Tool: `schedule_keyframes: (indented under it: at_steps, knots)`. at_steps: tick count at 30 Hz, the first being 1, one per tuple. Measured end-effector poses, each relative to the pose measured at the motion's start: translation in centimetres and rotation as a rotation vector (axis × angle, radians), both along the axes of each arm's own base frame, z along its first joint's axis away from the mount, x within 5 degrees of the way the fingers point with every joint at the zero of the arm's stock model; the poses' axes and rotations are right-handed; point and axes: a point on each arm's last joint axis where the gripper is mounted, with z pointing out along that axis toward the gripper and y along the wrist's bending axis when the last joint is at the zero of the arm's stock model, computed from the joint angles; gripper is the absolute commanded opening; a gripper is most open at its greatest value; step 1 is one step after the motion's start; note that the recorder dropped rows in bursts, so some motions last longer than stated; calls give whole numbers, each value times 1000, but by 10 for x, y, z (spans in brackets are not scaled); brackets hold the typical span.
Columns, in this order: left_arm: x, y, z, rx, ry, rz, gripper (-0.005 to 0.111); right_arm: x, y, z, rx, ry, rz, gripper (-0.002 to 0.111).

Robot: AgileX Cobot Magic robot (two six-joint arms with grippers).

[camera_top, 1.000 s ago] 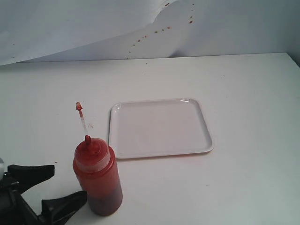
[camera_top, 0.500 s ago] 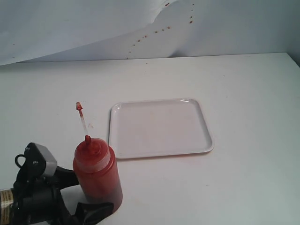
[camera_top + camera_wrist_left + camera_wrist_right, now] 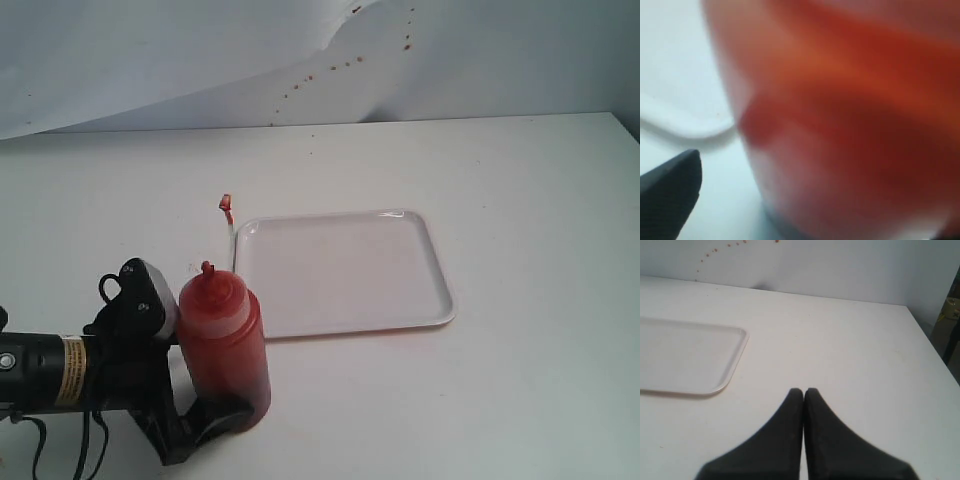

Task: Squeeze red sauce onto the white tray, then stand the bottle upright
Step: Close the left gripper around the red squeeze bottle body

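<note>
The left gripper (image 3: 203,392) sits low on the table (image 3: 530,190) with its jaws spread around the bottle (image 3: 225,335). In the left wrist view 1 finger (image 3: 670,192) stands apart from the bottle's wall with bare table between them. The other finger is hidden, so no firm grip is shown. The bottle stands just beside the near left corner of the white tray (image 3: 340,270), nearly upright with its nozzle up. The thin tether leans toward the tray and carries the tip cap (image 3: 225,202) above its far left corner. No red sauce lies on the tray.

The right gripper (image 3: 804,393) has its 2 fingers pressed together and holds nothing. It hovers over bare table, well apart from the tray's right edge.

I see 3 likely risks:

1. The jaws sit low on a soft wall. Closing hard there would probably push sauce out of the open nozzle before it is over the tray, soiling the table.
2. A loose or uneven closure could let the smooth cylinder slip or tip as it lifts, since most of its height is above the grip.
3. The loose tether and cap could drag through fresh sauce, or catch on the tray rim and shift the light tray.
</note>
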Motion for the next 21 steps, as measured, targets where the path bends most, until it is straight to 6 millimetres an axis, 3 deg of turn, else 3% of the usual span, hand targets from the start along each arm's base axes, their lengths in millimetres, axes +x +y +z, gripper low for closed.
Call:
schedule_keyframes:
  at_steps: [5, 21]
  knots:
    - [4, 5, -3, 90, -11, 2, 105, 0, 0, 0, 0, 0, 0, 0]
    - [6, -2, 0, 19, -74, -42, 105, 0, 0, 0, 0, 0, 0, 0]
